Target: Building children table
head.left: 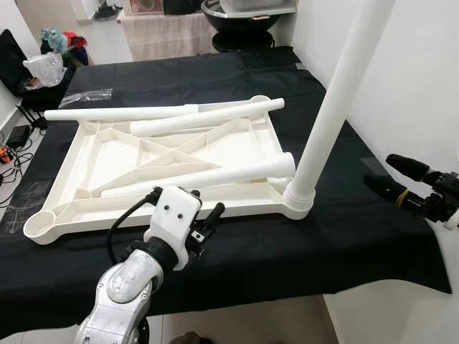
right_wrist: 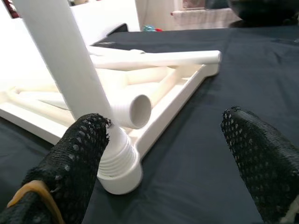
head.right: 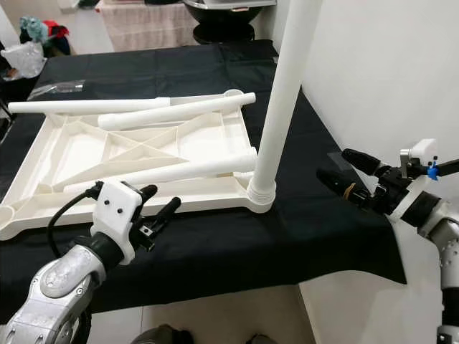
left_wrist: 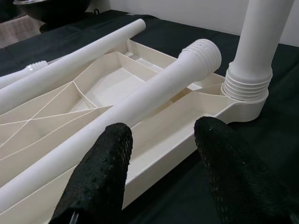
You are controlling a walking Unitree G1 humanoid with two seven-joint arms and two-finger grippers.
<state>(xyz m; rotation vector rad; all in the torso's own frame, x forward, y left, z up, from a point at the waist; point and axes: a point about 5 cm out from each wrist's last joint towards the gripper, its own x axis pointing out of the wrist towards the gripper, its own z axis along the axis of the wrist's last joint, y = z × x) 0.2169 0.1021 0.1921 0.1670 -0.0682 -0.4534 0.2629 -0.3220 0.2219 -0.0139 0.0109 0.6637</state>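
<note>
The white tabletop lies upside down on the black cloth that covers the table, with its ribbed underside facing up. Its long axis runs from the robot's left to its right, slightly turned, and its near long edge is close to the near side of the table.

One white leg stands upright in the near right corner socket of the tabletop; its long axis is vertical and its top leaves the picture. Three other legs lie loose on the tabletop. The near leg lies across the ribs, its long axis almost left to right, and its threaded end points to the right, just beside the upright leg. The middle leg lies near the far edge, also left to right, with its right end a little farther away. The far leg rests on the far edge, and its left end sticks out past the far left corner.

The left hand hovers just in front of the near long edge of the tabletop, its two black fingers spread apart and holding nothing, pointing to the near leg. The right hand is at the right side of the table, apart from the upright leg, its fingers also spread and empty, pointing toward the leg.
</note>
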